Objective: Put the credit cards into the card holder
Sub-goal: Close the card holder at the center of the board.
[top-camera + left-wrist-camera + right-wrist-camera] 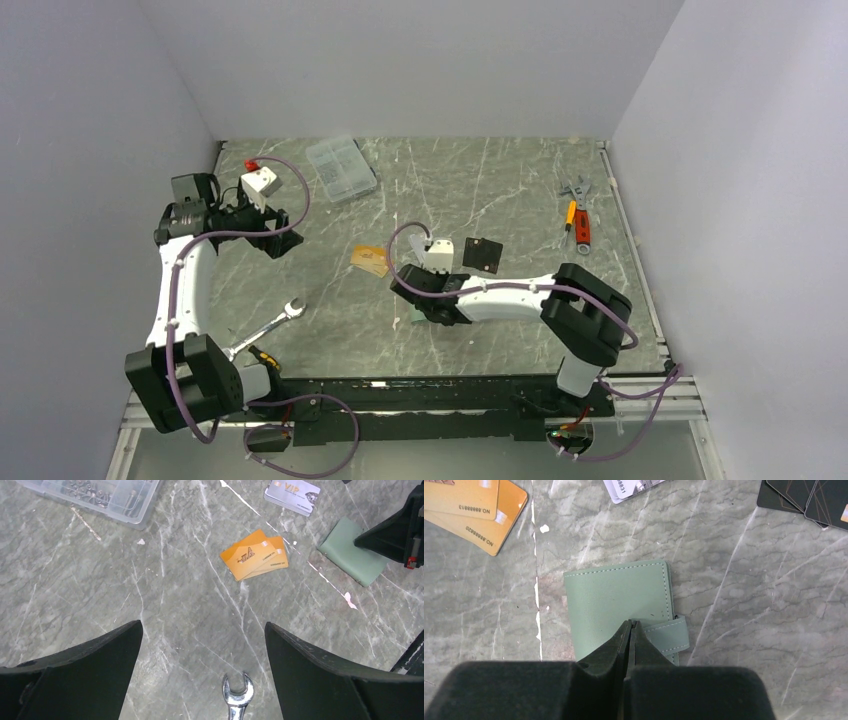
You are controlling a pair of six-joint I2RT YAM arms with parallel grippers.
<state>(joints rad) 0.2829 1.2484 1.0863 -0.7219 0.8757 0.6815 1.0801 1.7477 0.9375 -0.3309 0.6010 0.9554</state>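
The grey-green card holder (616,600) lies folded flat on the table, its snap tab (669,635) on the right edge. My right gripper (630,623) is shut, its tips resting on the holder at the inner end of the tab; nothing shows between the jaws. Two orange-gold cards (469,510) lie overlapped beyond it to the left, and a silvery-white card (634,487) lies just beyond it. My left gripper (203,630) is open and empty, high over the left of the table. Its view shows the orange cards (255,555), silvery card (292,495) and holder (350,552).
Flat black pieces (809,497) lie to the right of the silvery card. A clear compartment box (341,168) stands at the back left. A steel wrench (270,328) lies near the left arm. More tools (577,215) lie at the right edge.
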